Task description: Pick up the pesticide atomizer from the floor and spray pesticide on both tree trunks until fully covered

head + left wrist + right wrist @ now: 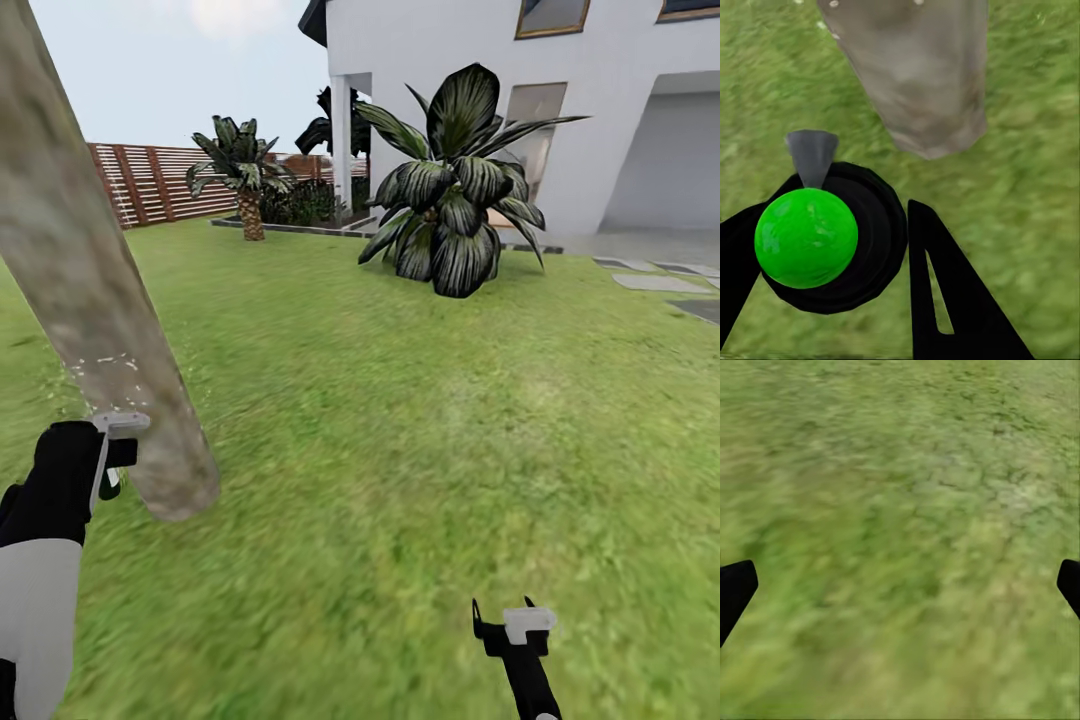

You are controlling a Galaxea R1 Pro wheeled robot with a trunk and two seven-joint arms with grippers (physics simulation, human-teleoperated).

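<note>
A thick mottled grey-brown tree trunk (90, 290) leans across the left of the head view and meets the grass just ahead of my left arm. Whitish pesticide specks (108, 366) dot its bark low down. My left gripper (115, 452) is shut on the pesticide atomizer (806, 238), a green ball in a black body whose grey nozzle (811, 154) points toward the trunk base (926, 82). My right gripper (502, 612) hangs open over bare grass at the lower right, its fingertips (735, 589) wide apart with nothing between them.
A large dark-leaved plant (455, 190) stands ahead on the lawn before a white house (440, 40). A short palm (245, 180) and a brown slatted fence (150, 180) lie at the back left. Grey paving stones (660, 282) are at the right. Open grass (400, 430) spreads ahead.
</note>
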